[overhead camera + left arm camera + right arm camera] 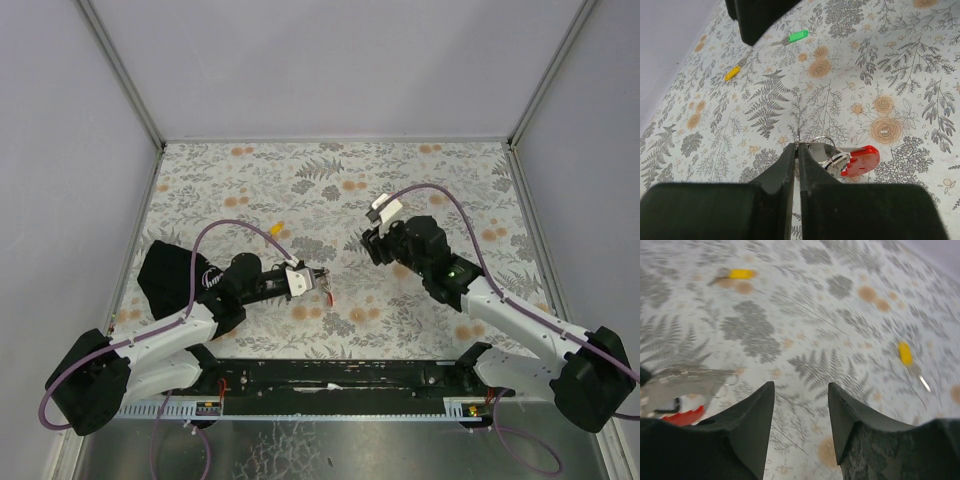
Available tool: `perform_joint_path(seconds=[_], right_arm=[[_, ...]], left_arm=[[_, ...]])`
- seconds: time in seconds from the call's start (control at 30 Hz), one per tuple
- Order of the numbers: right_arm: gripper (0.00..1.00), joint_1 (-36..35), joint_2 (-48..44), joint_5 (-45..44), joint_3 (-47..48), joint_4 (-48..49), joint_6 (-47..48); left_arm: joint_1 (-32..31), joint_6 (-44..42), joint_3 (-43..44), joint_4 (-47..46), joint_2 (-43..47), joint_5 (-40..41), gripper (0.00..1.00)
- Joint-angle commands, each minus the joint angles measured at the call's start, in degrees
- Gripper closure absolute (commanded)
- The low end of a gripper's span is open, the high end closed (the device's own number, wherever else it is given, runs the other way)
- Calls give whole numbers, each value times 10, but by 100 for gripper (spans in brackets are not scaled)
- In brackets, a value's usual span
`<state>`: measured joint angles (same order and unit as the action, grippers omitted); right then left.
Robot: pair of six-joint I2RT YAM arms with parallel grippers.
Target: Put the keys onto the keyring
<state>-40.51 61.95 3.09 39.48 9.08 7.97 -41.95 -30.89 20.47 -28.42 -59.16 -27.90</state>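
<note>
Jaws of the left gripper [797, 146] were pressed together, pinching the metal ring of the keyring [859, 160]. Its red tag hung above the floral worktop [900, 75] just beside the tips. Right gripper [801, 385] jaws stood spread, holding nothing, over the worktop. A green key [798, 36] lay near that gripper's black tip. One yellow key [741, 274] lay farther off and a second yellow key [905, 352] off to the side (both blurred). Grey walls [60, 150] closed three sides, and bare pattern showed between the grippers.
</note>
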Motion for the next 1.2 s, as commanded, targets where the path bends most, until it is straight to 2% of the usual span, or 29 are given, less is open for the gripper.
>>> perform_joint_path(seconds=[0.0, 0.13, 0.33, 0.7, 0.83, 1.17], right_arm=[[46, 53, 20, -153, 43, -86, -105], [46, 108, 54, -198, 48, -115, -141], [48, 197, 127, -196, 67, -127, -193], [45, 345, 271, -50, 127, -117, -206], [43, 356, 315, -20, 150, -144, -212], [36, 357, 367, 14, 140, -153, -233]], left_arm=[[3, 0, 9, -4, 5, 9, 100], [3, 6, 14, 3, 4, 12, 100], [3, 12, 21, 11, -1, 24, 100], [3, 11, 21, 12, -4, 28, 100], [3, 10, 22, 13, -6, 27, 100], [3, 10, 21, 12, -2, 26, 100]])
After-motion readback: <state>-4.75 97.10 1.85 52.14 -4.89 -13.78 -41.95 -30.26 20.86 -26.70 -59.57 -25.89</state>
